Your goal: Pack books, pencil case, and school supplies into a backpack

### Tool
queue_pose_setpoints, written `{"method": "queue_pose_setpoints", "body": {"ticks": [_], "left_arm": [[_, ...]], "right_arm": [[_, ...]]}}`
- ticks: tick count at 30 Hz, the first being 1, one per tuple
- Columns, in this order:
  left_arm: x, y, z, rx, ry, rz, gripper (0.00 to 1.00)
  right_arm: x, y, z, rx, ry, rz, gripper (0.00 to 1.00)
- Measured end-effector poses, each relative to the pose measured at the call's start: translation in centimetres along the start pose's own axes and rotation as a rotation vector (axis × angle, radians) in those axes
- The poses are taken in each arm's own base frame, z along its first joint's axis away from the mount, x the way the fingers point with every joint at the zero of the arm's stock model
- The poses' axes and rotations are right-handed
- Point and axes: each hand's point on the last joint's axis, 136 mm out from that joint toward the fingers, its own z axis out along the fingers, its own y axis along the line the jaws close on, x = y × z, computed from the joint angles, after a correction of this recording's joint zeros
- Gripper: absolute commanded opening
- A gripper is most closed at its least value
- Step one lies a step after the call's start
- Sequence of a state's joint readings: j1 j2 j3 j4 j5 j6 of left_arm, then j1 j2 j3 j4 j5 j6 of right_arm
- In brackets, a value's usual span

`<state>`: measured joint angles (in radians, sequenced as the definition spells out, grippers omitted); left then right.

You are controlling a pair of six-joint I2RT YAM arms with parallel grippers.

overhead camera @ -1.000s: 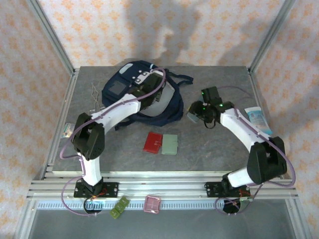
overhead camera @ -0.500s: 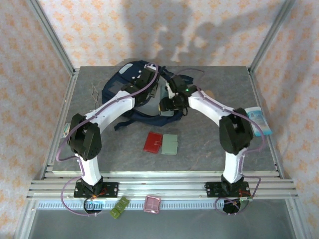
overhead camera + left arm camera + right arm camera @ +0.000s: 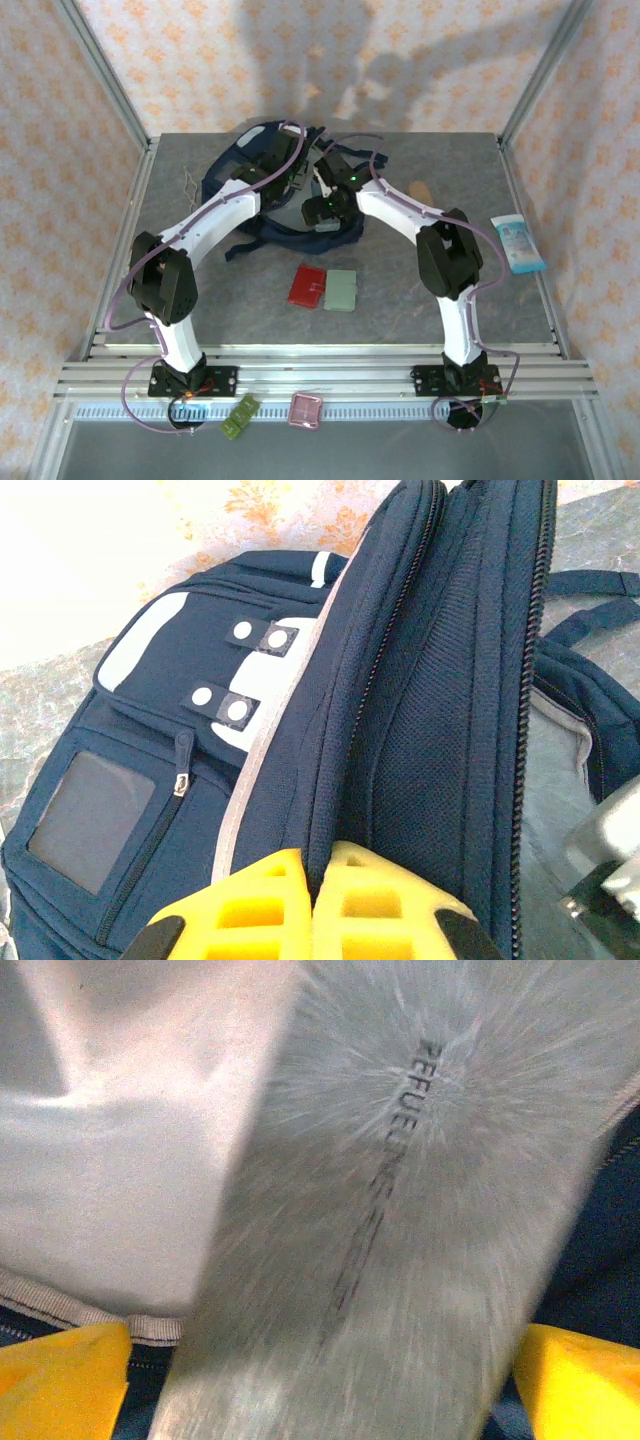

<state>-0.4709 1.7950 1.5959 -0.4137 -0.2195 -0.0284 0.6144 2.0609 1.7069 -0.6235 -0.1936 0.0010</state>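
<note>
Step in hand: loading the slate-grey slab (image 3: 400,1210), 1 of the school supplies, into the backpack (image 3: 232,172).

Hold: the left end effector (image 3: 314,862) is clamped on the edge of the backpack's opened flap and props the main compartment agape. Zip teeth run up both sides of the mouth in the left wrist view.

Over that mouth the right end effector (image 3: 322,1340) has its 2 yellow fingers (image 3: 60,1385) spread wide. The slab lies between them, pointing away from the wrist, and it is blurred. A gap shows at the left-hand finger, so it looks let go rather than gripped; judgement only. Pale lining and dark fabric sit behind the slab, so it is at or inside the mouth.

On the counter (image 3: 450,160), near side of the backpack: red case (image 3: 306,285) and pale green case (image 3: 342,290), side by side, well apart from both end effectors. The tan pencil case (image 3: 420,189) lies right of the backpack, partly behind the right arm.

Next move, judged: the right arm backs out clear of the zip edges, then goes for the red or green case; the left must keep the flap up
</note>
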Motion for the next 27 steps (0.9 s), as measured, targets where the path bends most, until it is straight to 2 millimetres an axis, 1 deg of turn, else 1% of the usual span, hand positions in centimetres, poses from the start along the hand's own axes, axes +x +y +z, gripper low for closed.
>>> {"method": "queue_pose_setpoints", "body": {"ticks": [1, 3, 5, 8, 9, 11, 12, 15, 18, 20, 21, 22, 24, 25, 26, 27], "left_arm": [[0.0, -0.1, 0.0, 0.004, 0.001, 0.0, 0.0], [0.2, -0.2, 0.1, 0.008, 0.004, 0.001, 0.0], [0.5, -0.3, 0.2, 0.013, 0.009, -0.002, 0.0], [0.8, -0.5, 0.3, 0.026, 0.016, -0.007, 0.0], [0.8, -0.6, 0.3, 0.028, 0.016, -0.01, 0.0], [0.7, -0.6, 0.3, 0.03, 0.013, -0.018, 0.0], [0.7, -0.6, 0.3, 0.03, 0.012, -0.02, 0.0], [0.9, -0.7, 0.3, 0.033, 0.015, -0.022, 0.0], [0.9, -0.7, 0.3, 0.037, 0.015, -0.022, 0.0], [0.9, -0.7, 0.3, 0.04, 0.015, -0.023, 0.0], [0.9, -0.8, 0.3, 0.041, 0.016, -0.022, 0.0], [0.9, -0.8, 0.3, 0.044, 0.016, -0.022, 0.0], [0.9, -0.9, 0.3, 0.048, 0.016, -0.022, 0.0], [0.9, -0.9, 0.3, 0.048, 0.017, -0.022, 0.0], [1.0, -0.9, 0.3, 0.048, 0.017, -0.022, 0.0], [1.0, -0.9, 0.3, 0.048, 0.018, -0.022, 0.0]], "right_arm": [[0.0, -0.1, -0.3, 0.002, -0.009, 0.005, 1.0], [0.3, -0.3, -1.7, -0.007, -0.034, 0.029, 0.99], [0.5, -0.3, -3.2, -0.024, -0.064, 0.051, 0.93], [-0.2, -0.4, -5.4, -0.047, -0.121, 0.108, 0.87], [-0.4, -0.4, -5.9, -0.062, -0.139, 0.129, 0.83], [0.0, -0.2, -6.4, -0.103, -0.148, 0.173, 0.82], [0.5, -0.1, -6.5, -0.122, -0.142, 0.194, 0.82], [2.8, 0.6, -6.0, -0.182, -0.085, 0.255, 0.72], [5.8, 1.5, -4.5, -0.247, 0.004, 0.312, 0.65], [8.1, 1.8, -3.5, -0.271, 0.068, 0.35, 0.58], [8.6, 1.8, -3.3, -0.275, 0.088, 0.365, 0.53], [8.9, 1.9, -3.0, -0.279, 0.099, 0.379, 0.47], [8.4, 2.1, -2.7, -0.294, 0.09, 0.402, 0.36], [7.8, 2.1, -2.5, -0.3, 0.08, 0.414, 0.3], [7.1, 2.1, -2.3, -0.305, 0.072, 0.429, 0.26], [6.4, 2.0, -2.0, -0.31, 0.064, 0.445, 0.25]]}}
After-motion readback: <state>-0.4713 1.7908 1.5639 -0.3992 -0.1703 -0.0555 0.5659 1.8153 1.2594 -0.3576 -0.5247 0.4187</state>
